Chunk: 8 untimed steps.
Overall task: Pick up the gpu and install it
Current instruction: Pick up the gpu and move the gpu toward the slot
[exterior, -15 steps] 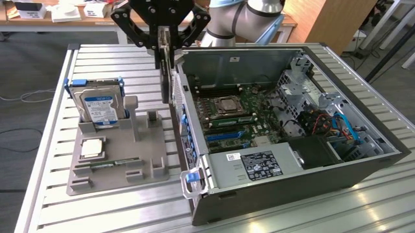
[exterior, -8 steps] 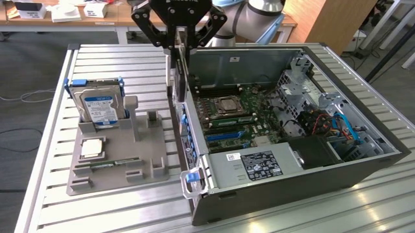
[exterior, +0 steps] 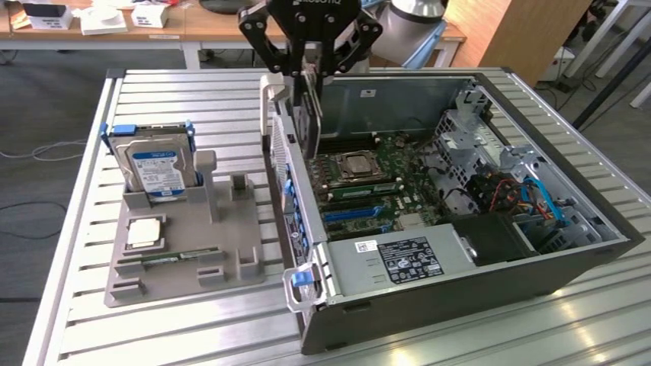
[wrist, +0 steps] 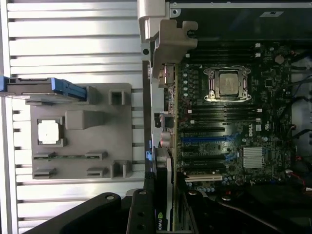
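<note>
The gpu (exterior: 313, 114) hangs edge-on as a thin dark slab, and my gripper (exterior: 312, 65) is shut on its upper edge. It is held over the open computer case (exterior: 569, 267), close beside the case's rear wall and above the motherboard (exterior: 371, 191). In the wrist view the gpu (wrist: 165, 165) runs along that wall. Its grey metal bracket (wrist: 170, 41) is at the far end, and the gripper (wrist: 163, 214) clamps the near end. Blue and white expansion slots (wrist: 204, 140) lie just beside the card.
A grey parts holder (exterior: 178, 252) on the slatted table at the exterior view's left carries a hard drive (exterior: 155, 166), a processor chip (exterior: 145, 231) and a memory stick (exterior: 168, 256). The case holds a power supply (exterior: 402, 259) and drive cages (exterior: 478, 145).
</note>
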Each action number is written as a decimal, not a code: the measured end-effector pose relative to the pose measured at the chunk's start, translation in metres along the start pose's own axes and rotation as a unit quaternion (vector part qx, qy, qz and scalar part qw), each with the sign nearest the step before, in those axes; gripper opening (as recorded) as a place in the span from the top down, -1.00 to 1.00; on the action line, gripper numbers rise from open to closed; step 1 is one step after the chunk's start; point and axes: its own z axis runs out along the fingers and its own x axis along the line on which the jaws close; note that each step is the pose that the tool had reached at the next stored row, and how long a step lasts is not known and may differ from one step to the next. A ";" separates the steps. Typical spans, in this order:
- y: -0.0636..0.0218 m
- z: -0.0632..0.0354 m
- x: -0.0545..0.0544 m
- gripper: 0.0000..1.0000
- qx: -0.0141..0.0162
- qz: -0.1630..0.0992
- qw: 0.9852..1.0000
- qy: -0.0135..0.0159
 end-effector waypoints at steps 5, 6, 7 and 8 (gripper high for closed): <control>0.0008 0.0002 -0.017 0.46 0.000 0.000 1.000 0.000; 0.0010 0.0003 -0.020 0.46 0.000 0.000 1.000 0.000; 0.0011 0.0004 -0.024 0.46 0.000 0.000 1.000 0.000; 0.0013 0.0004 -0.028 0.46 0.000 0.000 1.000 0.000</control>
